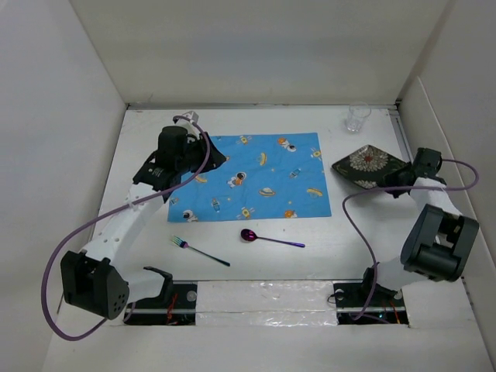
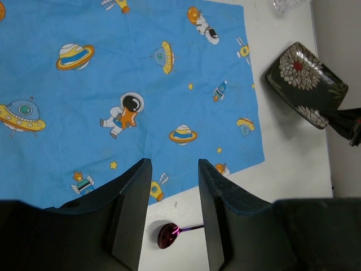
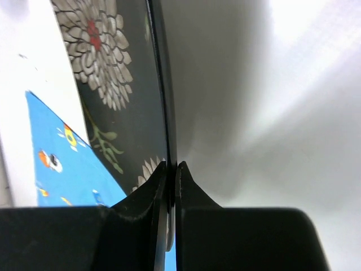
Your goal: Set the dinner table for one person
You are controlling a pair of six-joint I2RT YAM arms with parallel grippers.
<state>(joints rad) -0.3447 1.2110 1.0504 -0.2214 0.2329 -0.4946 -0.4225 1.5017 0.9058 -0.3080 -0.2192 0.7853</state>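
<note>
On the white dinner table (image 1: 364,232) lies a blue space-print placemat (image 1: 256,177). My right gripper (image 1: 401,180) is shut on the rim of a black flower-patterned plate (image 1: 366,167), which it holds tilted just right of the placemat; the plate's edge sits between the fingers in the right wrist view (image 3: 169,169). My left gripper (image 1: 208,155) is open and empty over the placemat's left edge (image 2: 172,169). A purple spoon (image 1: 267,239) and an iridescent fork (image 1: 198,250) lie in front of the placemat. The spoon's bowl (image 2: 166,235) shows between my left fingers.
A clear glass (image 1: 357,118) stands at the back right corner. White walls (image 1: 62,116) close in the table on the left, back and right. The plate also shows in the left wrist view (image 2: 304,84).
</note>
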